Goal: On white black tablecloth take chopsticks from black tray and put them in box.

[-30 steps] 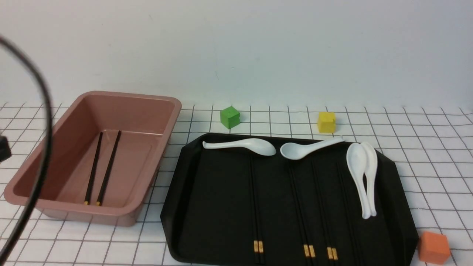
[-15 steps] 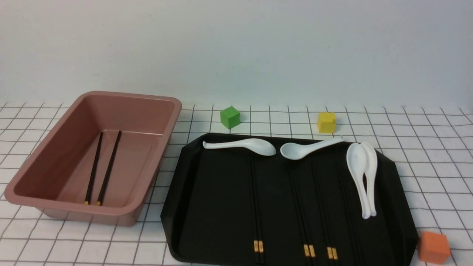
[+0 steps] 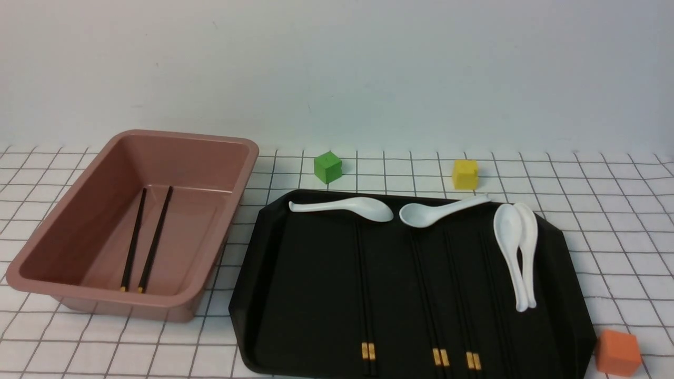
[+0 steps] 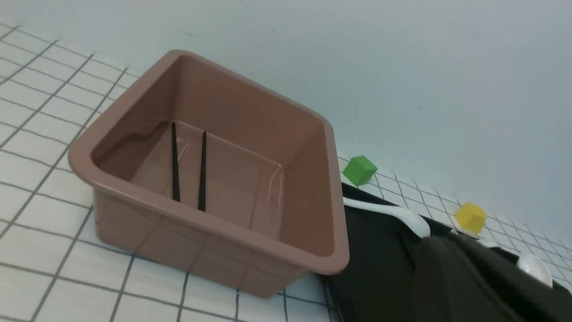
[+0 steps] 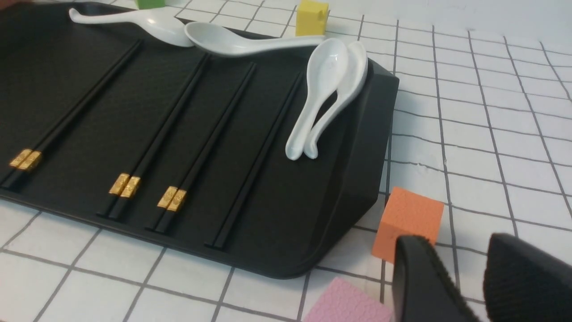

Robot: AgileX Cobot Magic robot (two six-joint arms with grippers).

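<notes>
On the checked tablecloth (image 3: 611, 216) the pinkish-brown box (image 3: 184, 158) stands at the left with one pair of chopsticks (image 3: 145, 239) lying inside; the pair also shows in the left wrist view (image 4: 187, 170). The black tray (image 3: 310, 273) holds three pairs of gold-banded chopsticks (image 3: 367, 295) side by side, and a further pair of black sticks (image 5: 254, 165) beside them. Neither gripper shows in the front view. My left gripper (image 4: 456, 243) is held back in front of the box and tray, its dark fingers merging with the tray. My right gripper (image 5: 456, 255) is open and empty, right of the tray.
Several white spoons (image 3: 513, 247) lie along the tray's far and right parts. A green cube (image 3: 327, 167) and a yellow cube (image 3: 465, 173) sit behind the tray. An orange cube (image 3: 617, 351) sits at its front right corner, by my right fingers. A pink pad (image 5: 348, 304) lies there.
A black cable and part of the left arm at the front view's left edge one second ago have left that view. Nothing else has moved.
</notes>
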